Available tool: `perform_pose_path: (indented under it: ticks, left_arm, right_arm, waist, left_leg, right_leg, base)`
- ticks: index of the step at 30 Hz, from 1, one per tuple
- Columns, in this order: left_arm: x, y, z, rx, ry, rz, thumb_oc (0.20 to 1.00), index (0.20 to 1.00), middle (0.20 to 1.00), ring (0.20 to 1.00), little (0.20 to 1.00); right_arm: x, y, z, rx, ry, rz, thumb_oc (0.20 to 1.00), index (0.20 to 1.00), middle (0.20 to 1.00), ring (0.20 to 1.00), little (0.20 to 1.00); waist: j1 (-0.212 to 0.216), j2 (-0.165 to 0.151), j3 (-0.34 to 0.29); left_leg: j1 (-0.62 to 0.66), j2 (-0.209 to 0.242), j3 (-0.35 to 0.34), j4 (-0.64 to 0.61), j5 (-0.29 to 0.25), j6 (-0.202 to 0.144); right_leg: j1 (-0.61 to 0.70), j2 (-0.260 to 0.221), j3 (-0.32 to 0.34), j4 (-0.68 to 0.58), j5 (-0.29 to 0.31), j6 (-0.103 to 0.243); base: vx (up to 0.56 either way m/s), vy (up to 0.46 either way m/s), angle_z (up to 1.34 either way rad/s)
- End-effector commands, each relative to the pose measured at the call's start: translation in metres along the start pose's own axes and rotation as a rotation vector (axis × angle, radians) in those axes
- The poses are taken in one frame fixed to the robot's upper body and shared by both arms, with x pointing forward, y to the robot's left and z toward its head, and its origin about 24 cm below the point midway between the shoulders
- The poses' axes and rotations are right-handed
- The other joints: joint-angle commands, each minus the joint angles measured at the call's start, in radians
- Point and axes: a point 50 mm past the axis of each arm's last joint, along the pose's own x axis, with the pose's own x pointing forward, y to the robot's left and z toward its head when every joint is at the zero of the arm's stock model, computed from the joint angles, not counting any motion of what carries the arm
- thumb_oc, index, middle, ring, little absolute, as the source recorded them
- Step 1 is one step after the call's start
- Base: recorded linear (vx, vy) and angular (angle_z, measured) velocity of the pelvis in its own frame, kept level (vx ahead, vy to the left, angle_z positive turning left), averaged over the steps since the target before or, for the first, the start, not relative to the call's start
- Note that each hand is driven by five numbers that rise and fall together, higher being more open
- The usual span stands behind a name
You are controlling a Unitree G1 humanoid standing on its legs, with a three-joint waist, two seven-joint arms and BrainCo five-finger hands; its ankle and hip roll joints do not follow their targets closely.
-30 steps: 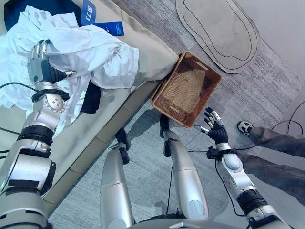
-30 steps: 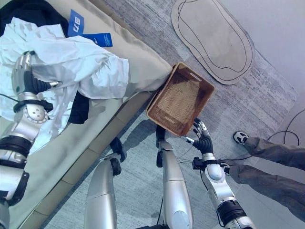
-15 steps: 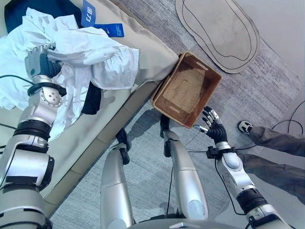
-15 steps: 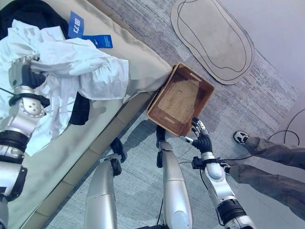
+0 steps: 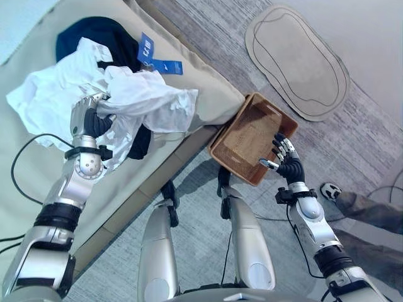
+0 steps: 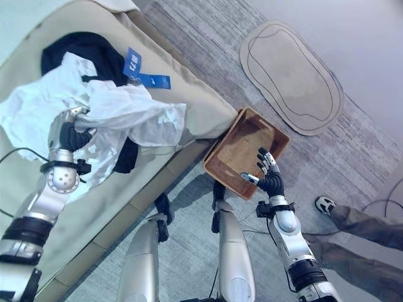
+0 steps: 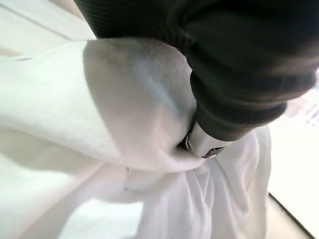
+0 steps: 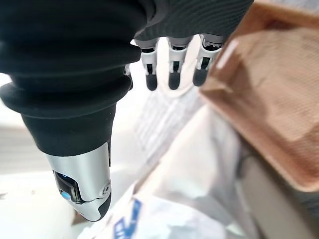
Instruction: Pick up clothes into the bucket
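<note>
Gripping a white garment (image 5: 135, 104) on the bed (image 5: 208, 94), the left robot hand (image 5: 85, 119) appears curled into the cloth; the woven basket (image 5: 249, 135) lies well to its right, on the floor. Right robot hand (image 5: 286, 160) hovers open-fingered at the basket's near edge, holding nothing.

I'm looking at a home room, I think: a beige bed (image 5: 38, 189) strewn with white clothes (image 5: 135, 100), a woven basket (image 5: 252, 139) on grey carpet (image 5: 201, 207), and a pale blob-shaped rug (image 5: 301, 60) beyond.
</note>
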Motion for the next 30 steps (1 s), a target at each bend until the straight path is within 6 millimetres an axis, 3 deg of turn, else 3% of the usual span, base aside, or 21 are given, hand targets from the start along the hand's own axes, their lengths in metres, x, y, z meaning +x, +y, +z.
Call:
perform_pose_path:
  ticks: [1,10,14,19,25,28,30]
  left_arm:
    - [-0.002,0.005,0.022,-0.052,-0.142,0.013,0.2,0.2,0.2,0.2,0.2]
    - [-0.018,0.012,0.065,-0.193,-0.345,-0.003,0.2,0.2,0.2,0.2,0.2]
    - [-0.027,0.013,0.098,-0.345,-0.49,-0.049,0.2,0.2,0.2,0.2,0.2]
    - [-0.027,0.015,0.122,-0.421,-0.584,-0.085,0.2,0.2,0.2,0.2,0.2]
    - [-0.021,0.02,0.141,-0.496,-0.654,-0.059,0.2,0.2,0.2,0.2,0.2]
    - [-0.028,0.011,0.166,-0.652,-0.731,-0.144,0.2,0.2,0.2,0.2,0.2]
    - [-0.03,0.008,0.171,-0.692,-0.738,-0.167,0.2,0.2,0.2,0.2,0.2]
  right_arm:
    - [-0.009,-0.015,-0.002,-0.093,0.0,-0.028,1.0,1.0,1.0,1.0,1.0]
    - [-0.001,-0.001,0.005,-0.304,-0.026,0.096,1.0,1.0,1.0,1.0,1.0]
    - [0.006,0.022,0.018,-0.396,-0.1,0.248,1.0,1.0,1.0,1.0,1.0]
    - [0.01,0.053,0.033,-0.395,-0.181,0.39,1.0,1.0,1.0,1.0,1.0]
    - [0.006,0.075,0.037,-0.336,-0.201,0.463,1.0,1.0,1.0,1.0,1.0]
    - [-0.001,0.09,0.041,-0.294,-0.223,0.531,1.0,1.0,1.0,1.0,1.0]
    - [-0.002,0.094,0.041,-0.273,-0.22,0.543,1.0,1.0,1.0,1.0,1.0]
  waist:
    - [-0.004,0.029,-0.134]
    - [0.025,0.037,-0.174]
    - [0.041,0.046,-0.206]
    - [0.049,0.056,-0.244]
    - [0.05,0.069,-0.282]
    - [0.046,0.076,-0.308]
    - [0.044,0.077,-0.312]
  left_leg:
    - [-0.001,0.011,-0.04,-0.03,0.023,-0.026]
    - [0.178,0.019,-0.047,-0.143,0.056,-0.041]
    - [0.289,0.024,-0.047,-0.217,0.073,-0.051]
    - [0.372,0.027,-0.041,-0.289,0.099,-0.057]
    - [0.436,0.031,-0.033,-0.331,0.108,-0.061]
    - [0.483,0.037,-0.029,-0.35,0.106,-0.061]
    - [0.492,0.037,-0.029,-0.353,0.106,-0.061]
  right_leg:
    - [0.123,-0.117,0.005,-0.149,0.089,0.125]
    - [0.303,-0.1,-0.027,-0.249,0.103,0.128]
    - [0.398,-0.085,-0.047,-0.274,0.09,0.128]
    - [0.462,-0.073,-0.065,-0.301,0.084,0.127]
    - [0.514,-0.06,-0.08,-0.324,0.075,0.125]
    - [0.555,-0.055,-0.09,-0.33,0.062,0.123]
    - [0.564,-0.055,-0.09,-0.331,0.06,0.123]
  base:
    - [0.07,-0.07,0.11]
    - [0.06,-0.065,0.07]
    - [0.07,-0.075,-0.01]
    - [0.07,-0.055,0.07]
    - [0.08,-0.039,0.04]
    - [0.09,-0.024,0.04]
    - [0.06,-0.013,0.03]
